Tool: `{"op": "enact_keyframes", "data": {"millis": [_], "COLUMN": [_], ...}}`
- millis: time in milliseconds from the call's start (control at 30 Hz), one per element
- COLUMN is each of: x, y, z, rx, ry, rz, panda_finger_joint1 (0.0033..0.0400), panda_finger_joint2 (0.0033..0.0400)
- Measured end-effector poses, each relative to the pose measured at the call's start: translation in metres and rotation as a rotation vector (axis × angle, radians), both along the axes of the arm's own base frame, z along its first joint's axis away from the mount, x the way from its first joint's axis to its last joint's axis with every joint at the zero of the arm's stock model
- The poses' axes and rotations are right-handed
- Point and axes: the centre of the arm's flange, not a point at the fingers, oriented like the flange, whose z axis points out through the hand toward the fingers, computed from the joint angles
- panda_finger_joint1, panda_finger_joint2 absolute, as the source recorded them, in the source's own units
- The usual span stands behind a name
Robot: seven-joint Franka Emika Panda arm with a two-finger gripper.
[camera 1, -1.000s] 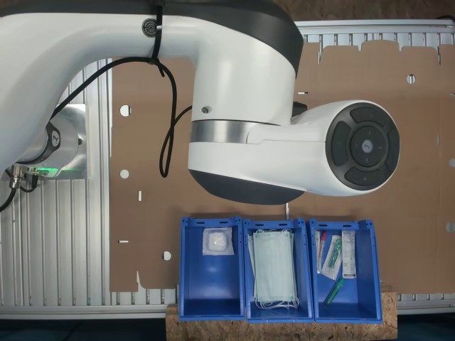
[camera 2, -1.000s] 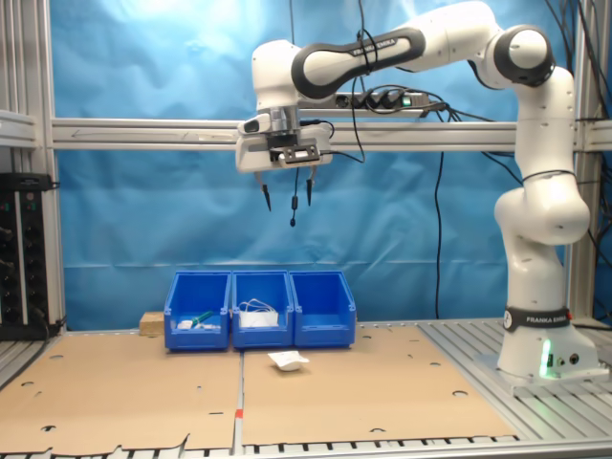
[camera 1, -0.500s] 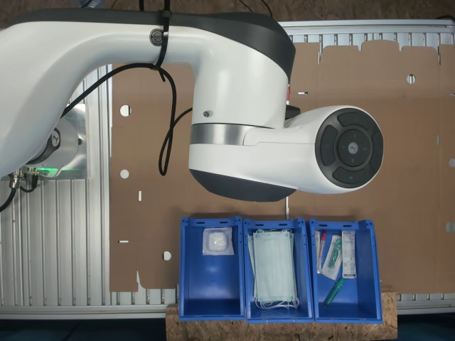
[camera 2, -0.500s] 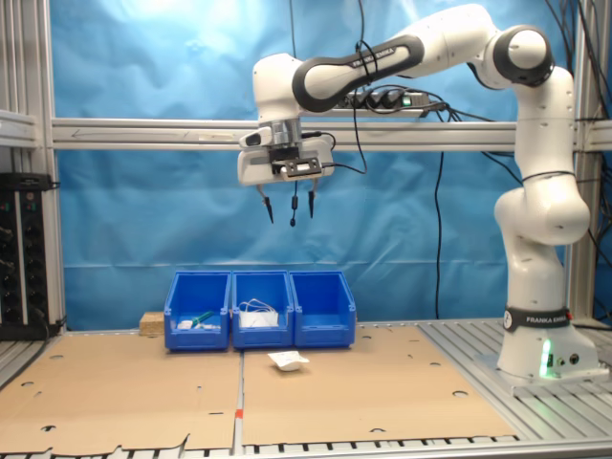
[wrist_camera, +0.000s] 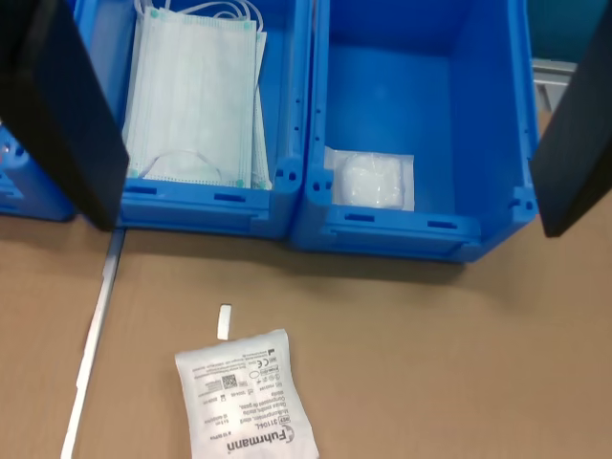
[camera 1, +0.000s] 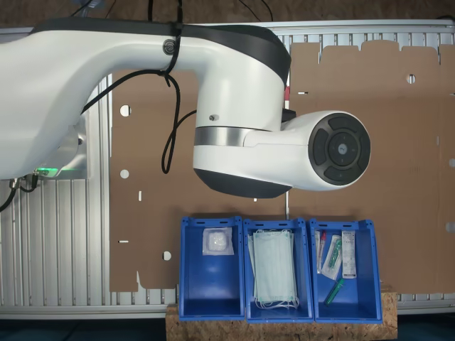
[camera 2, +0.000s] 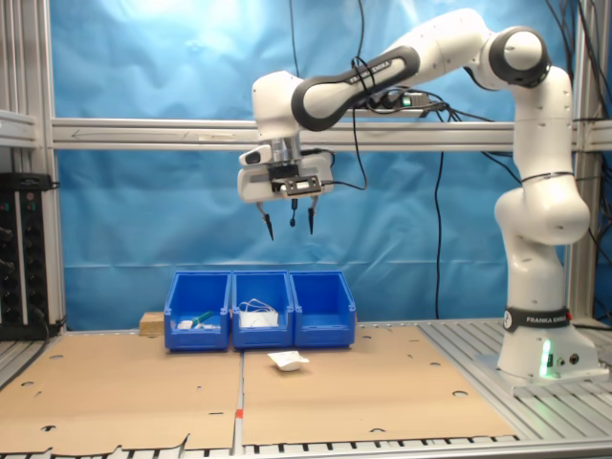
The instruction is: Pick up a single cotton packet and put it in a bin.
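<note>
The gripper [camera 2: 290, 228], jaws spread, is best being lowered squarely over the cotton packet [wrist_camera: 246, 395], flat on the cardboard.

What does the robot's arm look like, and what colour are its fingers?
The arm is smooth, round and white, with dark grey bands at the joints. A black cable is strapped along it. One joint cap has a dark round button pad. The gripper has a white body and two thin black fingers.
</note>
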Motion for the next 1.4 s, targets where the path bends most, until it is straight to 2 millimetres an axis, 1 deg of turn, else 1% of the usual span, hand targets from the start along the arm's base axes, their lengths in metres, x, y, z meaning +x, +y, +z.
{"op": "enact_keyframes", "data": {"millis": [400,567,600,900,1400], "x": [-0.003,-0.005,-0.004,0.002,0.015], "y": [0.001,0.002,0.002,0.001,0.0], "z": [-0.074,-0.099,-0.108,-0.14,-0.187], "rx": [-0.003,-0.005,-0.007,-0.016,-0.034], "ry": [0.035,0.05,0.052,0.034,-0.017], "rz": [0.004,0.005,0.006,0.009,0.018], "panda_finger_joint1": [0.04,0.04,0.04,0.04,0.04], "panda_finger_joint2": [0.04,0.04,0.04,0.04,0.04]}}
